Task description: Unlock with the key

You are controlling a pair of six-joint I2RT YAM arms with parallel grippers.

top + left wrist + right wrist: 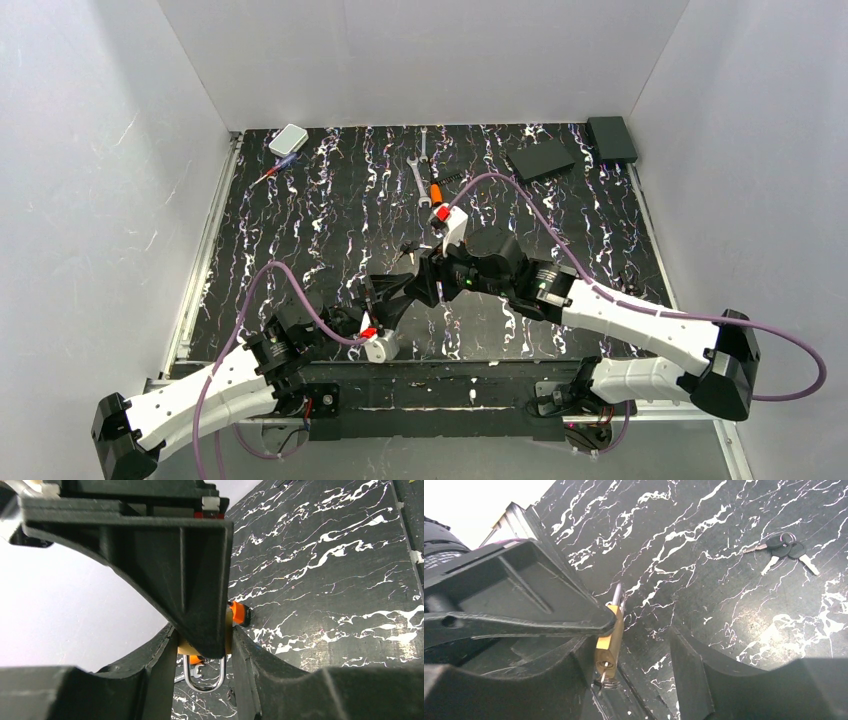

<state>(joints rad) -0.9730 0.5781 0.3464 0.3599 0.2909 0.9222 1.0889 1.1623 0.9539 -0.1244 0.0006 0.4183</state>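
Observation:
My left gripper (pixel 392 297) is shut on a small brass padlock (pixel 229 632) and holds it above the table, silver shackle (pixel 204 680) pointing away. In the right wrist view the padlock (pixel 610 637) shows its keyhole end, with a thin silvery piece and a small ring (pixel 607 679) sticking out of it. My right gripper (pixel 428 278) is open around the padlock; its left finger (pixel 559 685) is beside the lock and its right finger (pixel 704 680) stands well apart. A bunch of keys (pixel 781 547) with dark heads lies on the table, also in the top view (pixel 407 248).
Silver wrenches (pixel 420 172) and an orange-handled tool (pixel 437 192) lie behind the grippers. A white box (pixel 288 139) and a pen-like tool (pixel 270 173) are at the back left. Two black boxes (pixel 540 160) (pixel 612 138) are at the back right.

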